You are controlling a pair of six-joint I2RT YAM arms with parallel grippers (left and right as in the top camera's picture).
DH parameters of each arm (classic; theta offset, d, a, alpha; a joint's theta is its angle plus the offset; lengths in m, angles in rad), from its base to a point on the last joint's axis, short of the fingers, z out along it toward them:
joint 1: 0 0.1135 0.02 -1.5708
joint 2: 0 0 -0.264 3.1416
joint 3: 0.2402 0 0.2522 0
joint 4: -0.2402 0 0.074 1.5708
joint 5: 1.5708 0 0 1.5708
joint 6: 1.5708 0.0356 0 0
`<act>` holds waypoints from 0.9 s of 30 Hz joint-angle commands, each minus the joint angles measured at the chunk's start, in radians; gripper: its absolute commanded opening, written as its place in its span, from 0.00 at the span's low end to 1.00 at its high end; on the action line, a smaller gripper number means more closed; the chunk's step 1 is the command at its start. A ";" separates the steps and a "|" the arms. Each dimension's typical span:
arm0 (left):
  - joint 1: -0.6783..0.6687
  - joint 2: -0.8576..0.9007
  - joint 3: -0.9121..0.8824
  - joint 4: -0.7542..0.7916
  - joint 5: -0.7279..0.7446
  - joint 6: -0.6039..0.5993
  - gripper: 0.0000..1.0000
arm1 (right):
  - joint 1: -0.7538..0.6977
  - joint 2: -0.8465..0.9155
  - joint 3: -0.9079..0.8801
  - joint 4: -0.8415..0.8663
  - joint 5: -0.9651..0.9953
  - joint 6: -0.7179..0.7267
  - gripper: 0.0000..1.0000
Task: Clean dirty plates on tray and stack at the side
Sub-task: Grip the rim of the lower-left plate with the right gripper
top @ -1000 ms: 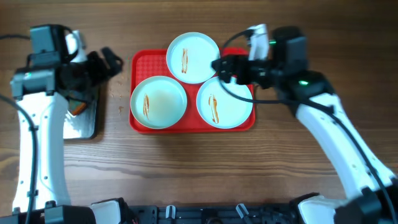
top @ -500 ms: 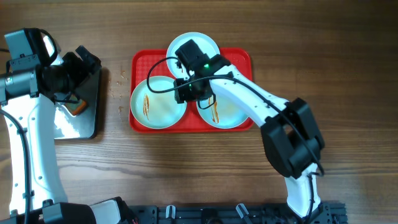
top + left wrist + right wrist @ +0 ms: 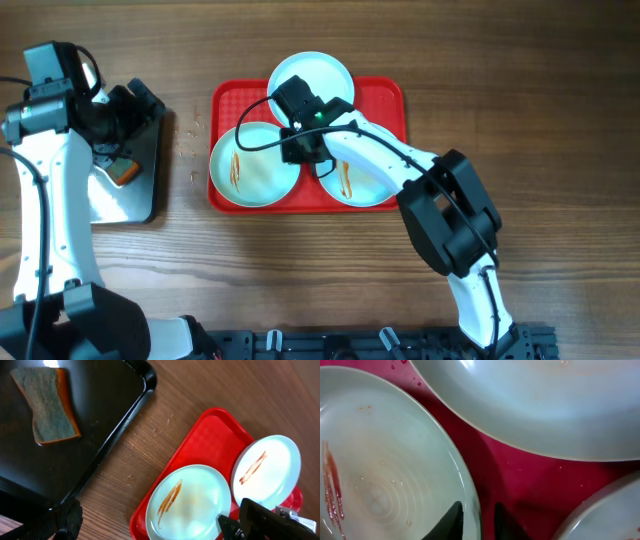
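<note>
Three white plates lie on the red tray point(image 3: 385, 95): a rear plate point(image 3: 310, 78), a left plate point(image 3: 250, 165) and a right plate point(image 3: 365, 175), each with brown-orange streaks. My right gripper point(image 3: 300, 152) reaches across the tray to the left plate's right rim. In the right wrist view the right gripper point(image 3: 477, 522) is closing around that rim, one finger point(image 3: 452, 520) inside the left plate point(image 3: 385, 470), the other on the tray point(image 3: 520, 470) side. My left gripper point(image 3: 138, 105) hangs open over the black pan, holding nothing.
A black metal pan point(image 3: 130, 200) sits left of the tray, with an orange-backed sponge point(image 3: 47, 405) lying in it. Bare wooden table point(image 3: 300, 270) stretches in front of the tray and to its right. Small crumbs dot the wood between pan and tray.
My right arm swung from the tray's right side across to the left plate and its jaws came down around the rim and are still closing. The left arm shifted slightly over the pan.
</note>
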 commanded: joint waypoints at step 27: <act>0.005 0.185 0.015 0.000 -0.110 -0.061 0.89 | -0.018 0.042 0.063 -0.137 -0.013 0.110 0.04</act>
